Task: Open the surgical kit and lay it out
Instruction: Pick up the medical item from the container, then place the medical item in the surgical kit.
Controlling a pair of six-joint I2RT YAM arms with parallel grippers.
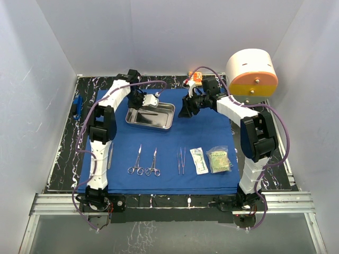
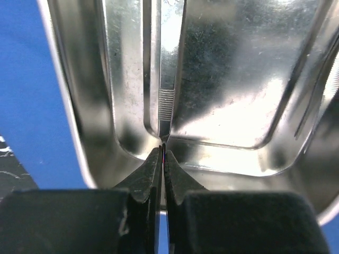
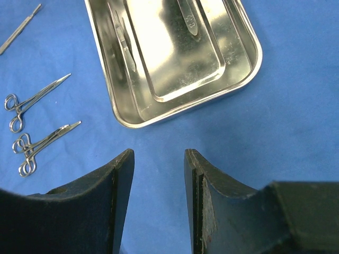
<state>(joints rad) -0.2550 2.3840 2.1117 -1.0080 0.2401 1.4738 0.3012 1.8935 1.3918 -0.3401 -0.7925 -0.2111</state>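
Bright and even all round, lit from overhead, no harsh shadows, just soft ones on the blue cloth [image 1: 206, 132] right beside the steel tray [image 1: 168, 117]. Loads of glare off the tray floor though, blown out white in the left wrist shot, with smeary reflections up its walls. Sharp on the ribbed scalpel handle inside the tray, mushy on the left fingers [image 2: 145, 177] at its near rim. Same deal in the right wrist shot: crisp tray, soft dark right fingers [image 3: 119, 182] below it
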